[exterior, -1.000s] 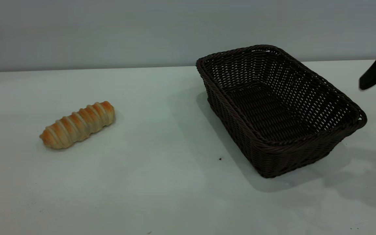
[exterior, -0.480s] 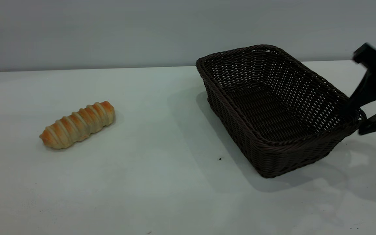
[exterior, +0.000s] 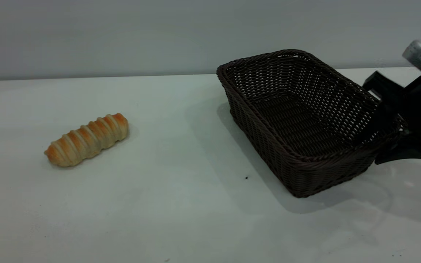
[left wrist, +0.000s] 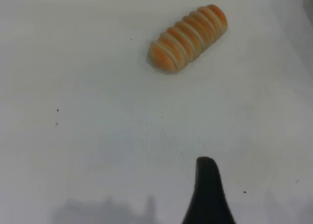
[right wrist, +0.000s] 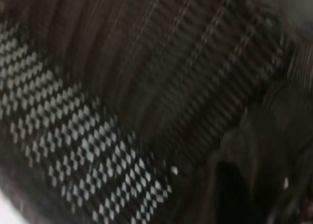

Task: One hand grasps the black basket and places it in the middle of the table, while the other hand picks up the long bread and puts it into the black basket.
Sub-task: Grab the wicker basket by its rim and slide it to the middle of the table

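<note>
The black basket [exterior: 305, 120] stands on the table [exterior: 181, 204] at the right. My right gripper [exterior: 378, 146] is open at the basket's right end, straddling the braided rim, one finger inside the wall and one outside. The right wrist view is filled by the basket's weave [right wrist: 98, 136], blurred. The long bread [exterior: 86, 139] lies on the table at the left, apart from both grippers. It also shows in the left wrist view [left wrist: 188, 37], with a black part of my left gripper [left wrist: 208, 194] hovering over bare table short of it.
A grey wall runs behind the table's far edge [exterior: 122, 76]. A tiny dark speck [exterior: 246, 178] lies on the table in front of the basket. Bare tabletop lies between the bread and the basket.
My right gripper has come down and leftward from the right edge onto the basket's right rim. The basket has shifted slightly left. The bread has not moved.
</note>
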